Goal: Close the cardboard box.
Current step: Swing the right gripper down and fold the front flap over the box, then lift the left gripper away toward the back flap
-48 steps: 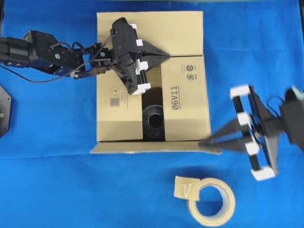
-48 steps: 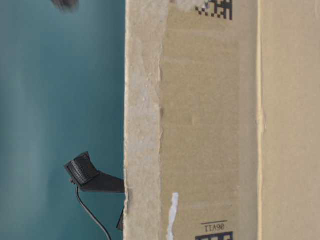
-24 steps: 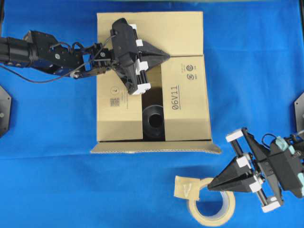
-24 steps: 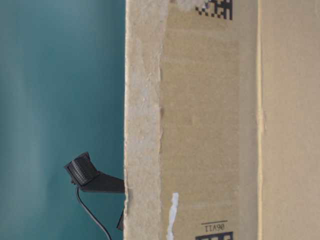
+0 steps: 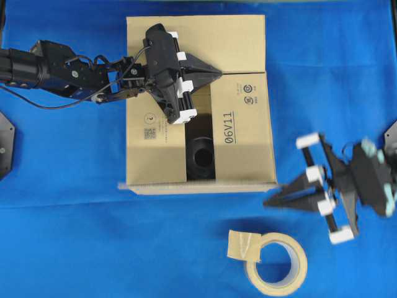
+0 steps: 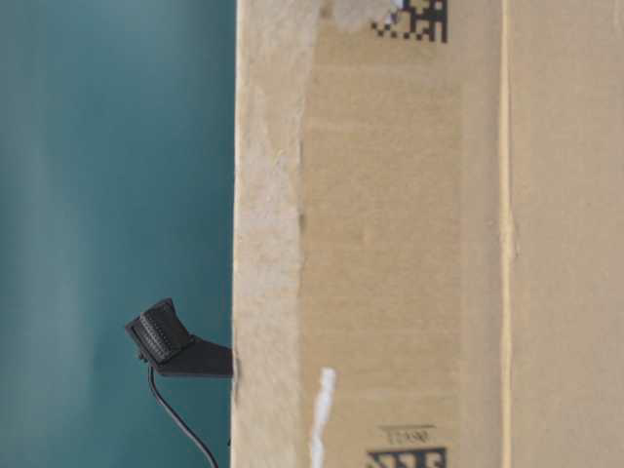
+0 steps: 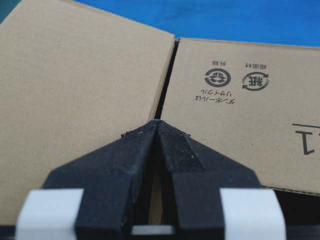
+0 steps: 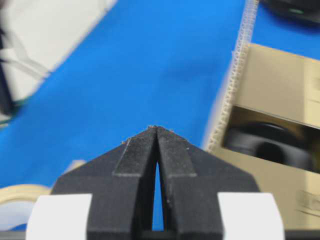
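Note:
The cardboard box (image 5: 242, 124) sits mid-table on blue cloth, its far flap and two side flaps folded down. A gap between the side flaps shows a black round object (image 5: 201, 158) inside. The front flap (image 5: 198, 188) stands near upright, seen almost edge-on. My left gripper (image 5: 218, 72) is shut with nothing in it, its tip (image 7: 156, 121) resting on the seam where the far flap meets the right flap. My right gripper (image 5: 267, 203), shut and empty, hovers just off the front right corner, next to the flap's corrugated edge (image 8: 235, 85).
A beige tape roll (image 5: 276, 264) lies on the cloth in front of the box, close to the right gripper. Cardboard (image 6: 409, 244) fills most of the table-level view, with a black part and cable (image 6: 166, 336) beside it.
My right gripper swung from the front flap's corner down to the tape roll, then back up toward that corner. The front flap now stands steeper. The left arm has held still.

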### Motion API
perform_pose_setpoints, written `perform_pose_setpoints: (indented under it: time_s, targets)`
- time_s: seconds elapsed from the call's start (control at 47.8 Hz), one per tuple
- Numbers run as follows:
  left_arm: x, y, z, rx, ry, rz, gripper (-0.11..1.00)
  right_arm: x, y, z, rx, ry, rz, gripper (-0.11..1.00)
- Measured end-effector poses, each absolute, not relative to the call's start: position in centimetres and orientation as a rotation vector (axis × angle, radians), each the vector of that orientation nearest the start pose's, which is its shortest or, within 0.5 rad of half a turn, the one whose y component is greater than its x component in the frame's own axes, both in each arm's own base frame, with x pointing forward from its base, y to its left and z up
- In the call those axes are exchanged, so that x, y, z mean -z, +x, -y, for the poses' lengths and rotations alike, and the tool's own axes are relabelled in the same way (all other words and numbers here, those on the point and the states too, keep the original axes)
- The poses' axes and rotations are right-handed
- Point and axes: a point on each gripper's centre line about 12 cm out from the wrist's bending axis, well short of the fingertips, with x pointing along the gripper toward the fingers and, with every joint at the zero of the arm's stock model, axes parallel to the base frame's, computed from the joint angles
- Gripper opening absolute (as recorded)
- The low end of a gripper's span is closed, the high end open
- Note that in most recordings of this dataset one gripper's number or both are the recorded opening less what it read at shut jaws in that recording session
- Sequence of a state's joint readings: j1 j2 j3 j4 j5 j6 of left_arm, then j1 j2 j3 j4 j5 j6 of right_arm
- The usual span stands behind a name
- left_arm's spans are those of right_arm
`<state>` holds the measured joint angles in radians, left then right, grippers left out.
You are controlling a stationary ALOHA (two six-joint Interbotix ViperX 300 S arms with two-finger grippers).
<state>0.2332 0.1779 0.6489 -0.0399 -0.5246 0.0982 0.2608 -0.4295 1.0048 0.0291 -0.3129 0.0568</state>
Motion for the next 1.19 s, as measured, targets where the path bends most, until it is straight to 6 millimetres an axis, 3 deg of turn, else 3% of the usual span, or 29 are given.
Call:
perform_pose_setpoints:
  time_s: [0.23,0.481,0.732,1.045,1.191]
  targets:
    - [-15.6,41.6,-10.0,-0.240,0.029,-0.309,0.00,-22.9,28.8,-3.4,-0.099,0.073,-0.298,0.00]
    - [-15.6,41.6,-10.0,-0.239,0.028,-0.309,0.00,-20.1,29.5,-1.2,-0.010,0.102,-0.414,0.00]
    - [-15.5,41.6,-9.8,-0.234,0.029,-0.310,0.00,-16.9,30.1,-0.9,0.028,0.145,-0.524,0.00]
    - [-15.7,41.7,-9.4,-0.226,0.026,-0.308,0.00,-16.8,30.3,-0.8,0.035,0.155,-0.524,0.00]
    - [-17.3,41.6,-8.4,-0.204,0.031,-0.289,0.00,-16.8,30.4,-0.8,0.036,0.156,-0.522,0.00]
